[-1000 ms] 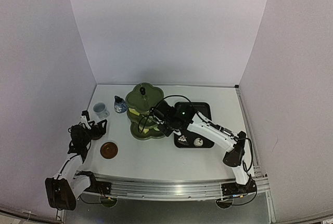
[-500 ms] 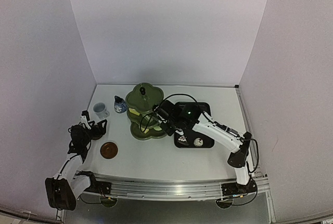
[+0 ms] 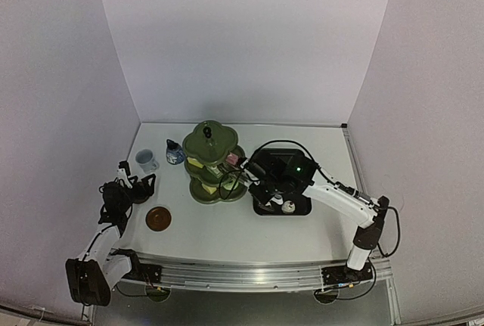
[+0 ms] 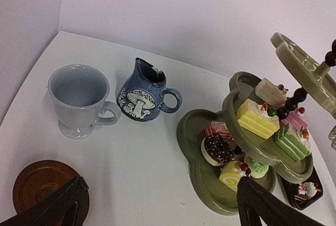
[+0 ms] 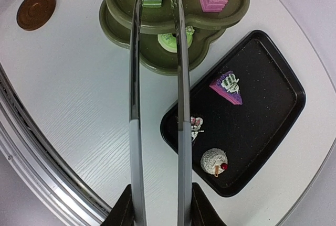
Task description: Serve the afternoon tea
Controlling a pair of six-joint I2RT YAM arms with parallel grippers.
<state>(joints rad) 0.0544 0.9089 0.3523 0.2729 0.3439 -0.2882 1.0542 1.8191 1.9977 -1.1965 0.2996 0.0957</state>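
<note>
White table (image 3: 227,228); plain pale walls (image 3: 242,38) on three sides; even light.

White arms (image 3: 338,195), black joints (image 3: 366,235) (black cables (image 3: 274,143) looping)

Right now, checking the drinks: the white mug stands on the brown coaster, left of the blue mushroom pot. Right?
No. The left wrist view shows the white mug on the table itself, apart from the brown coaster, left of the blue mushroom pot.
</note>
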